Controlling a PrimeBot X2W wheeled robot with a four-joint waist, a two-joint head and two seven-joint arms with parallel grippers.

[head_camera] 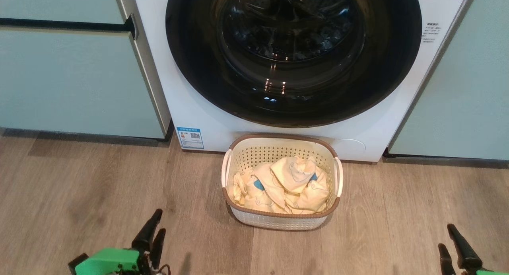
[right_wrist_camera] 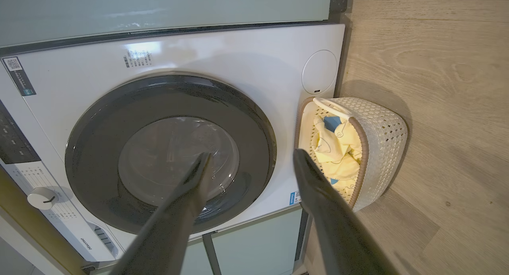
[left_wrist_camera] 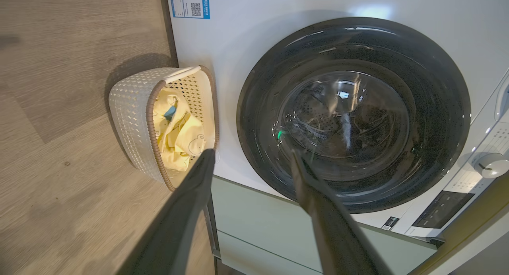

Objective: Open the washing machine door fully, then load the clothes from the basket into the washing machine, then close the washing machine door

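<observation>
**Evidently, a shut door and a close-set basket are posing the hazards**

The left fingers point(head_camera: 149, 231) and the right fingers point(head_camera: 461, 245) are being shown spread wide, with nothing being gripped by either pair. The washing machine door point(head_camera: 293, 56) is lying shut against the washing machine point(head_camera: 214, 119), ahead of and above both pairs of fingertips. The basket point(head_camera: 278, 223) is standing on the floor point(head_camera: 99, 195) ahead of the fingers and between the two pairs. Its far wall is just beside the machine's front, below the door's lower edge. The clothes point(head_camera: 284, 183) are being carried inside it in a loose heap.

No handle is being made out on the glossy black ring, and the hinge side cannot be told. A slip of the fingers off the smooth rim is therefore being judged the first danger, and a pull on the wrong edge would be wasted. Should an arm be lowered while the door is being swung, the basket is likely to be nudged or tipped, being so near. If the door is being opened only partly, garments may be snagged on it during loading. The heap being soft and tangled, a piece may be dropped onto the floor, or be trapped in the opening when the door is being closed.
</observation>
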